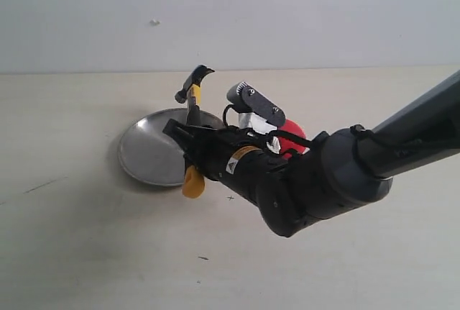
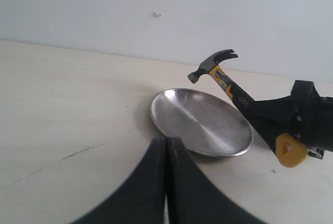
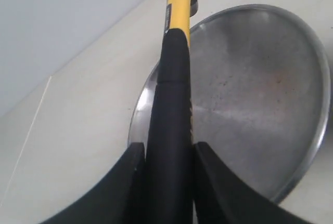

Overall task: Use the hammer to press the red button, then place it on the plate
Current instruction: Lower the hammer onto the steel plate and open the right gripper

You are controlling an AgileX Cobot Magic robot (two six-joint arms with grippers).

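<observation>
Exterior view: right gripper (image 1: pixel 185 134) was clamped on the black handle of the hammer (image 1: pixel 194 98). Hammer stood steeply tilted, dark head up toward the pale wall (image 1: pixel 302 8), yellow looped end down. It sat over the right side of the plate (image 1: pixel 146 156), head above the far rim, yellow end in front of the near rim. Could not tell whether that end touched anything. Plate lay flat on the light table (image 1: pixel 86 245). Red button (image 1: pixel 292 138) showed just right of the plate, mostly hidden behind the right arm; only part of the dome was visible.

Right wrist view: both fingers (image 3: pixel 127 193) pressed against the hammer (image 3: pixel 174 78) handle, yellow neck running away from the camera, plate (image 3: pixel 255 94) below and beside it.

Left wrist view: left gripper (image 2: pixel 166 141) had its fingers together with nothing between them, above the table and well away from the plate (image 2: pixel 200 122). Hammer (image 2: pixel 229 86) slanted over the plate's far side, held by the right gripper (image 2: pixel 270 119), head clear of the dish.
</observation>
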